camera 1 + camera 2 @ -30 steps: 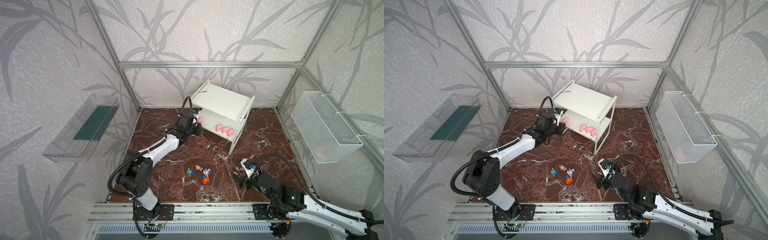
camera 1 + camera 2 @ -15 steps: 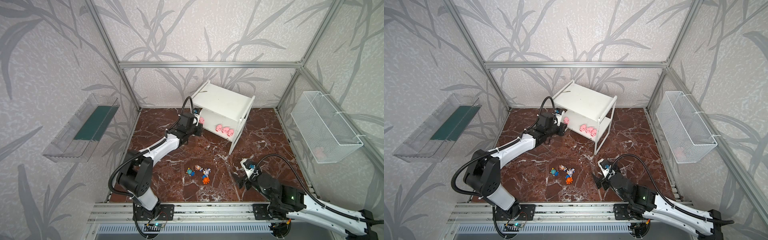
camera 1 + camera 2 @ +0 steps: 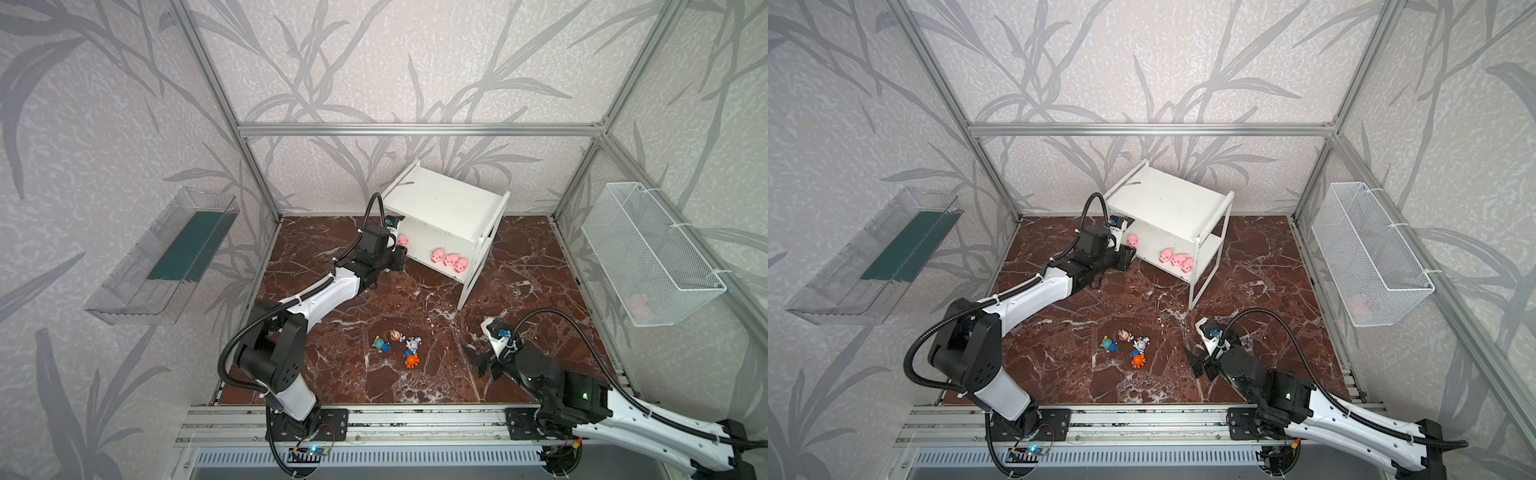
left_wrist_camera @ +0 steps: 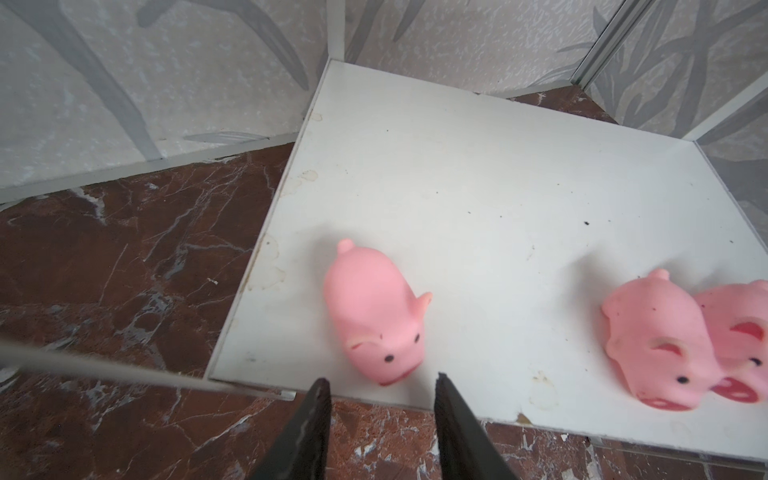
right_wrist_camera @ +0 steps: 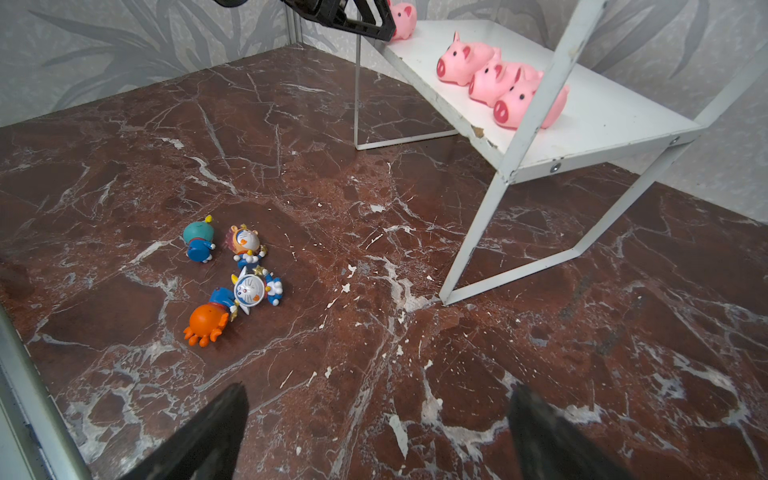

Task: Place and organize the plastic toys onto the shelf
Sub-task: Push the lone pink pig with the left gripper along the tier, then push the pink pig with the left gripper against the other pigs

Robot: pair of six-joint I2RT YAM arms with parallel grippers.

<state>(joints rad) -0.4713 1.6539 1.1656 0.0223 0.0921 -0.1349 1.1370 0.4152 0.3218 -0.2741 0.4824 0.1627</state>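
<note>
Near right, the right gripper (image 5: 378, 388) hangs spread wide above the marble floor (image 5: 415, 208). Four figurines (image 3: 399, 345) lie clustered near centre. Farther back, the left gripper (image 4: 382, 379), jaws parted, faces one pig (image 4: 374, 316) lying apparently untouched on the shelf (image 3: 449, 203), on its lower board. Three more pigs (image 3: 449, 259) touch at its right end.

The bench (image 5: 582, 374) looks like polished red-brown marble, faintly glossy. The shelf (image 4: 478, 187) has matt white painted boards, stained and chipped at the near edge; its pink pigs (image 4: 374, 316) look smooth, matt and rubbery, the figurines (image 5: 249, 291) shiny hard plastic.
</note>
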